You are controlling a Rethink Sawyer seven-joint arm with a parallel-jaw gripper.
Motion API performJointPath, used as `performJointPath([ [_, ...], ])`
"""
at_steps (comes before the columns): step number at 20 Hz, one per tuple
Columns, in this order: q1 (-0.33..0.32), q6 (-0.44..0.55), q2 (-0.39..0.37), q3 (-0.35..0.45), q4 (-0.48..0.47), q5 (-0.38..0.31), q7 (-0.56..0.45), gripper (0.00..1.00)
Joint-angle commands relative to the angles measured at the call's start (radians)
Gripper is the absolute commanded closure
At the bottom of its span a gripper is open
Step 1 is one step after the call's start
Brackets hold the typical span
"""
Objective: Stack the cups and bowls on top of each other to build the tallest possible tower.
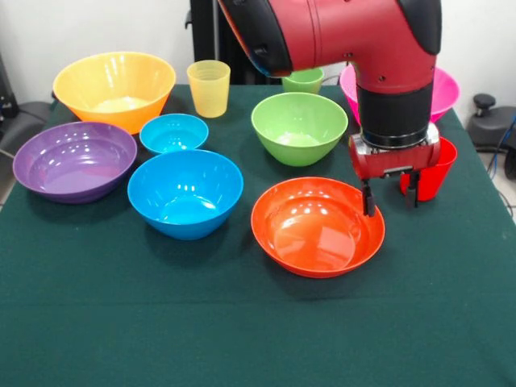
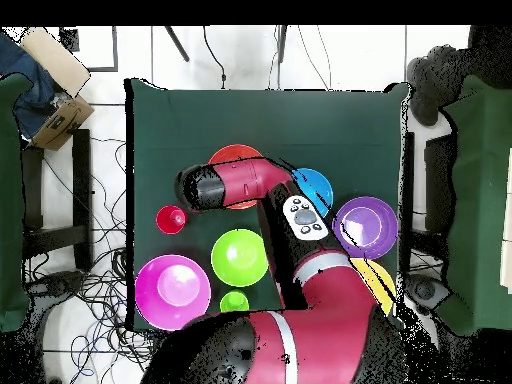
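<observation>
My open gripper point(image 1: 391, 196) hangs between the orange bowl point(image 1: 317, 226) and the red cup point(image 1: 431, 169), so I risk knocking either.

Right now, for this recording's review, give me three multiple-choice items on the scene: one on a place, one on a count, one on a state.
1. Which bowl lies just below the gripper in the front view?
A. purple bowl
B. red-orange bowl
C. small blue bowl

2. How many cups does the front view show?
A. one
B. three
C. five

3. How far has the tower got?
A. nothing stacked, every bowl apart on the table
B. two bowls nested
C. all bowls nested

Answers: 1 B, the jaws hang by its right rim. 2 B: yellow cup, light green cup, red cup. 3 A, each bowl sits alone on the cloth.
</observation>
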Motion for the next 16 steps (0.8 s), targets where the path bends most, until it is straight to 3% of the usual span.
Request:
performJointPath([
  [1,0.005,-0.033,0.045,-0.029,-0.032,-0.122,-0.071,0.00],
  [16,-0.018,-0.109,0.062,-0.032,-0.023,-0.230,-0.059,0.00],
])
